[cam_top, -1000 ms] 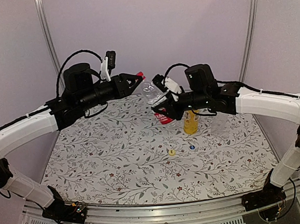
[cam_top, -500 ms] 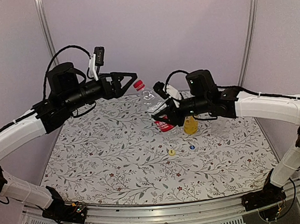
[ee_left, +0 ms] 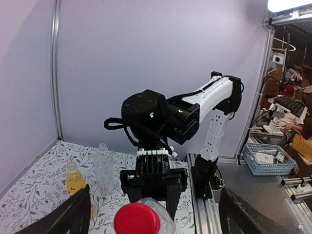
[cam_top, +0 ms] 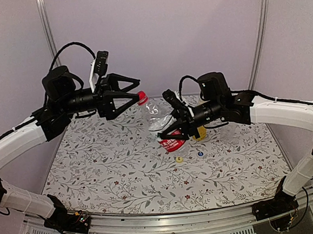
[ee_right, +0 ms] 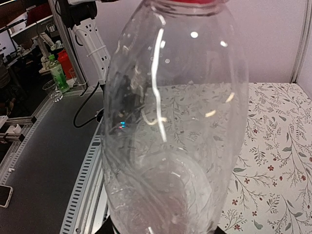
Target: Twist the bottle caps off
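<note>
Right gripper (cam_top: 171,120) clenched on labelled bottle (cam_top: 157,116), neck tilted toward left gripper (cam_top: 137,88). Left jaws spread, red cap (ee_left: 137,219) between them, not gripped. Advise: centre cap, close squarely, keep bottle firm, then twist.

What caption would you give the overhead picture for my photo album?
Right gripper holds a red-labelled bottle aloft, its red cap pointed into the wide-open left gripper.
</note>
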### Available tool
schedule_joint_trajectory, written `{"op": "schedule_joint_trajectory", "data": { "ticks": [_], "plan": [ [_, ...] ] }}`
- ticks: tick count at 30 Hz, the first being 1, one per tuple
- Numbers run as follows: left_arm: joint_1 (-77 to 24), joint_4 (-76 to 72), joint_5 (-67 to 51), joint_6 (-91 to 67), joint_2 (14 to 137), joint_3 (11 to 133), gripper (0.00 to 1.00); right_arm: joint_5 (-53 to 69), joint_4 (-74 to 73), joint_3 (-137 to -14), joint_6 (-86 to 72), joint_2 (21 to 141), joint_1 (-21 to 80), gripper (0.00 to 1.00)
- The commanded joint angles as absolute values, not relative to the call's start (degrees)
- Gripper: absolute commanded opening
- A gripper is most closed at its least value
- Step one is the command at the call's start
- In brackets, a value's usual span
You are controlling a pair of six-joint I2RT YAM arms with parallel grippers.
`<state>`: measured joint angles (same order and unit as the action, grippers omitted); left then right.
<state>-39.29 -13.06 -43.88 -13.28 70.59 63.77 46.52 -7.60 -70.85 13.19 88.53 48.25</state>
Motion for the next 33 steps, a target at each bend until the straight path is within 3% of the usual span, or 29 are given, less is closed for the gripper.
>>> {"op": "schedule_joint_trajectory", "data": {
  "ticks": [1,33],
  "plan": [
    [-38.76,-16.88,-52.41,-12.99,72.76,64.99,0.86,51.99,-8.08,-72.93,13.97,87.44,48.16,0.34],
    [-38.49,-22.15,-56.88,-18.65,76.73,66.17,0.40,52.74,-8.61,-73.21,14.39,88.43,48.16,0.34]
  ]
}}
